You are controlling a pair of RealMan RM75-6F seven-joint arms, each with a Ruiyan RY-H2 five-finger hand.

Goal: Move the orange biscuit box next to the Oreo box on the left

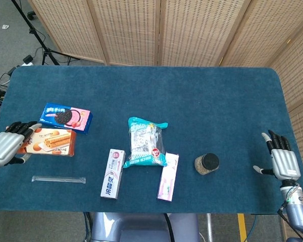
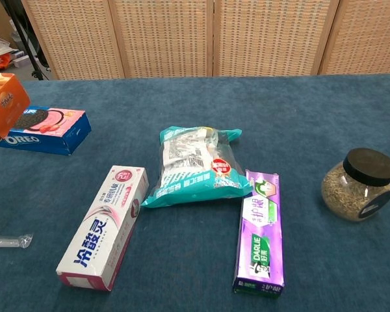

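The orange biscuit box [image 1: 49, 141] is gripped at its left end by my left hand [image 1: 6, 146], near the table's left edge. It sits just in front of the blue and pink Oreo box [image 1: 66, 117]. In the chest view only the orange box's end [image 2: 4, 103] shows at the far left, overlapping the Oreo box [image 2: 45, 130]; the left hand is out of that frame. Whether the orange box touches the table I cannot tell. My right hand [image 1: 283, 159] hovers at the table's right edge, fingers spread, holding nothing.
A white and pink toothpaste box [image 1: 112, 173], a teal snack bag [image 1: 144, 141], a purple toothpaste box [image 1: 168, 176] and a black-lidded jar [image 1: 206, 164] lie mid-table. A clear wrapped stick [image 1: 58, 179] lies near the front left. Wicker screens stand behind the table.
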